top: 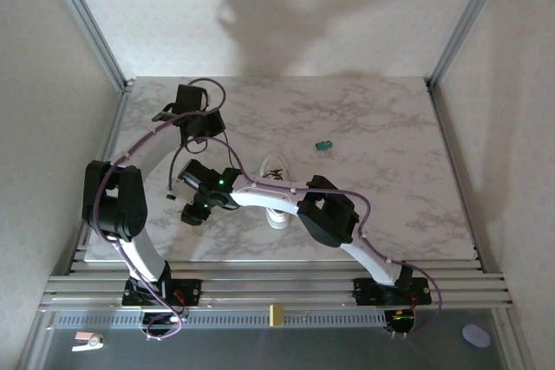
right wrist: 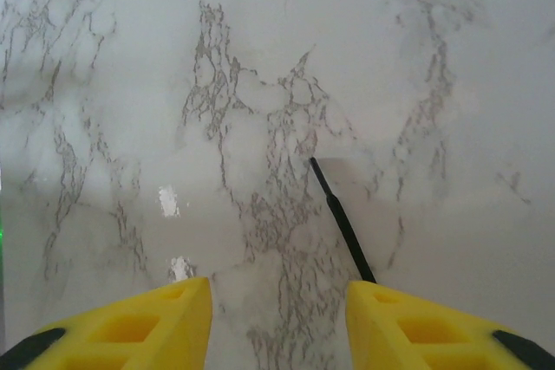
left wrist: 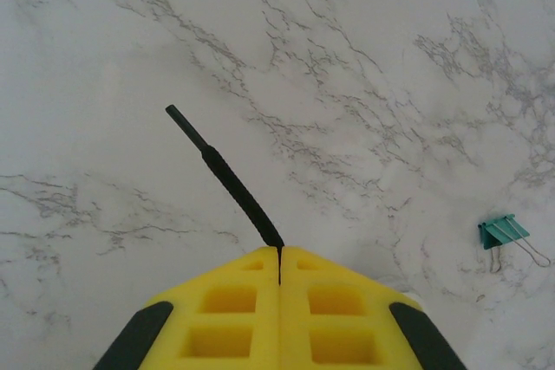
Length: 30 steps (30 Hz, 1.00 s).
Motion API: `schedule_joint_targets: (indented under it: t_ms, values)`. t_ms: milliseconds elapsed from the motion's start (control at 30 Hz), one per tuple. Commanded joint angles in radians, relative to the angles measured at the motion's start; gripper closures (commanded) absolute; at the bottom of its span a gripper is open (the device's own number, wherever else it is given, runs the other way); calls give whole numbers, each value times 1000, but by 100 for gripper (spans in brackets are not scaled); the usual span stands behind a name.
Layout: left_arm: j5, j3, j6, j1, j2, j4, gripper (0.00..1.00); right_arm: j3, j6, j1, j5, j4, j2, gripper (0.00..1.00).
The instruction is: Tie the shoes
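Black lace (left wrist: pixel 227 181) is pinched in the left gripper (left wrist: pixel 279 253), its yellow pads (left wrist: pixel 230 318) pressed together on it, probably to draw that end out taut from the shoe. The right gripper (right wrist: pixel 277 288) stands spread, with a second lace end (right wrist: pixel 342 218) lying just inside one finger, unheld. The white sneaker (top: pixel 276 217) sits midway along the near edge of the table (top: pixel 390 119), partly under the right forearm (top: pixel 260 197), which covers its eyelets. A green binder clip (top: pixel 323 146) lies well apart, toward the far edge.

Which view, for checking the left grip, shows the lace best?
Left wrist: the lace stands sharp, pinched in the shut left gripper. Top external gives thin strands by the sneaker; right wrist, another end beside its finger.
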Motion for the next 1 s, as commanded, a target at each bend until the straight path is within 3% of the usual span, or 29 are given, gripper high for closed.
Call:
schedule_joint_targets:
  t_ms: [0,533,700,867,967]
  values:
    - [18,34,21,9,20,-11,100,75,-24,9,-50,-80,54,56]
    - [38,31,18,10,27,-3,100,178,12,-9,-74,-131,198,64]
    - [40,28,17,9,26,-1,100,195,28,-18,-80,-155,223,75]
    - [49,10,15,9,16,18,100,190,34,-21,-51,-164,214,100]
    - [60,-20,6,6,2,44,100,133,40,-16,-30,-126,156,100]
